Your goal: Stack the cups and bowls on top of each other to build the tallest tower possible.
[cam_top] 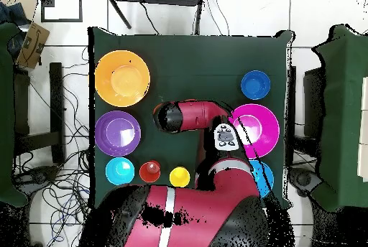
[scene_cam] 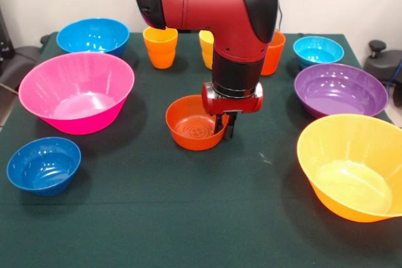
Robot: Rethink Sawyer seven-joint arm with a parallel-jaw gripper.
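Note:
My gripper [scene_cam: 223,127] hangs low at the table's middle, its fingers close together astride the right rim of the small orange-red bowl [scene_cam: 193,123], which rests on the cloth. The arm hides both in the overhead view. The light orange cup [scene_cam: 161,46], the yellow cup [scene_cam: 206,48] and the red-orange cup [scene_cam: 274,53] stand in a row at the far side, the last two partly behind the arm. The small dark blue bowl [scene_cam: 44,164] sits near left and the cyan bowl [scene_cam: 318,50] far right. Nothing is stacked.
The large pink bowl [scene_cam: 76,91] and the medium blue bowl [scene_cam: 93,36] stand at the left. The purple bowl [scene_cam: 340,89] and the large yellow-orange bowl [scene_cam: 355,166] stand at the right. The green table's [scene_cam: 188,218] front edge lies close below.

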